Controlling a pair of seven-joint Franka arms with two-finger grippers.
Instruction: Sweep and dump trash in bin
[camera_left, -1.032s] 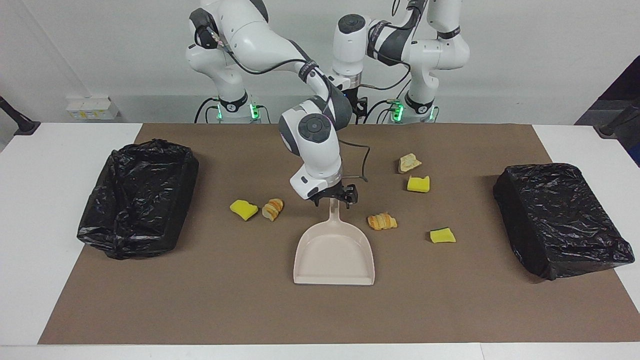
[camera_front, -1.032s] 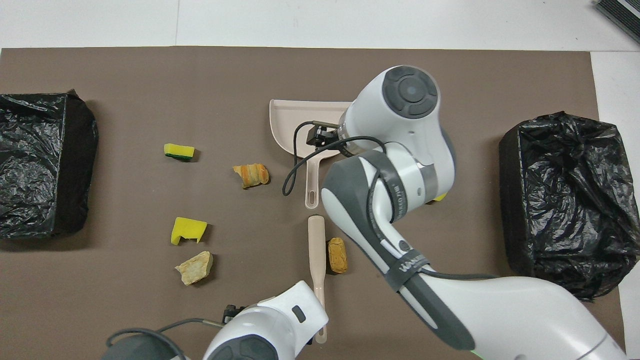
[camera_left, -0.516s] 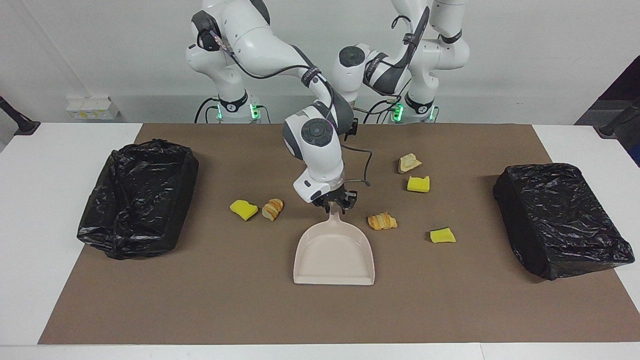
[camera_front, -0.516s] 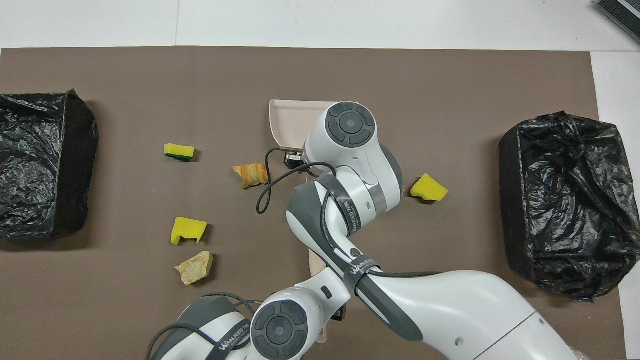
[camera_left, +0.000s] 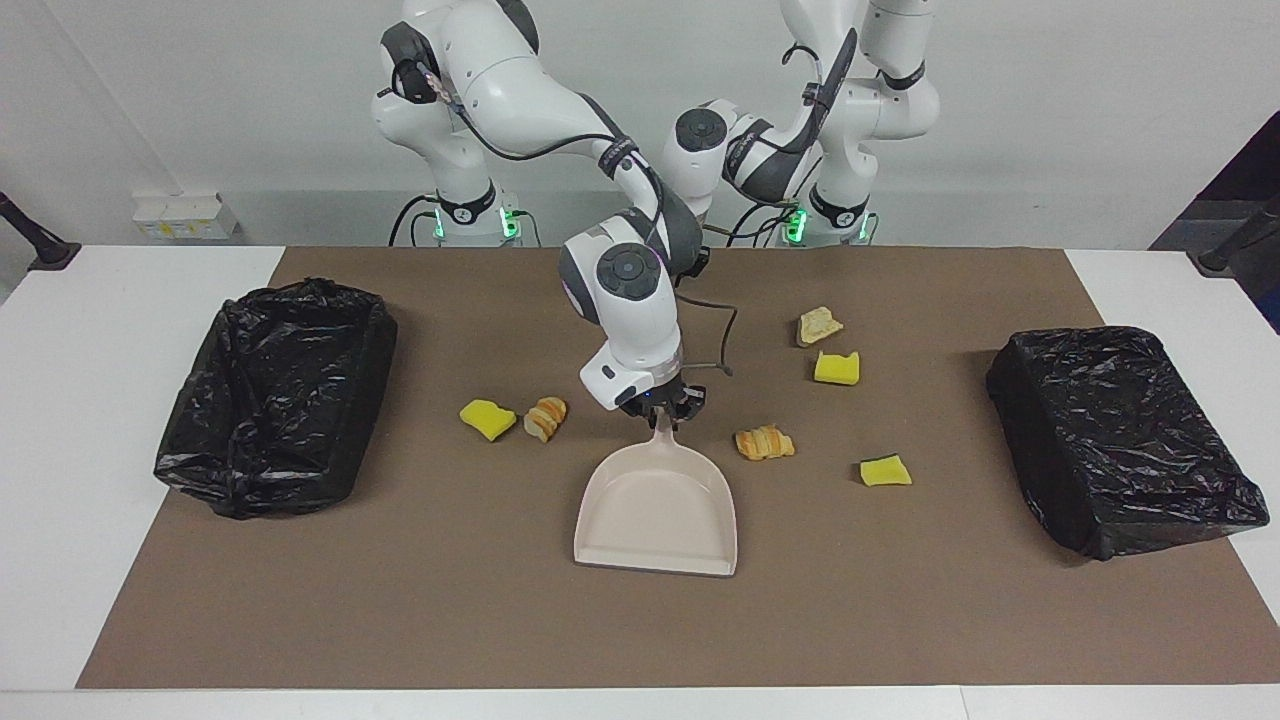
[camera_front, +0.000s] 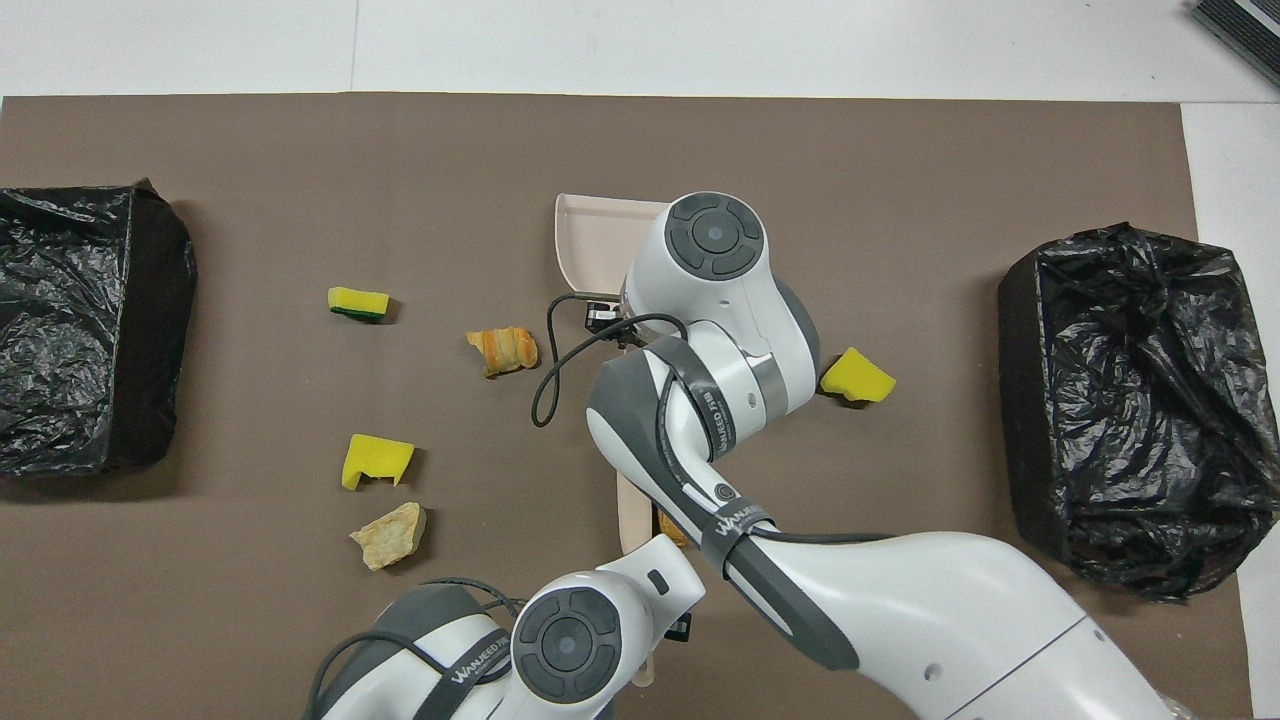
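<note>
Beige dustpan (camera_left: 656, 505): we see the right gripper (camera_left: 662, 410) clamped on its handle. Left gripper's (camera_front: 668, 628) fingers hidden; we cannot tell its grip.

I see a matt brown mat (camera_left: 900, 620), it looks like paper or thin card, smooth and without shine, on a white smooth table (camera_left: 70, 420). The beige dustpan (camera_left: 655, 510) looks like plastic, smooth with a soft satin shine. The two bins, one at the right arm's end (camera_left: 275, 395) and one at the left arm's end (camera_left: 1115, 435), are covered with black plastic film, glossy and much wrinkled. The yellow trash pieces (camera_left: 836, 368) look like porous sponge, matt. The tan pieces (camera_left: 764, 442) look rough and crusty like bread. The arm shells (camera_front: 900, 610) are glossy white plastic with dark grey matt bands.
</note>
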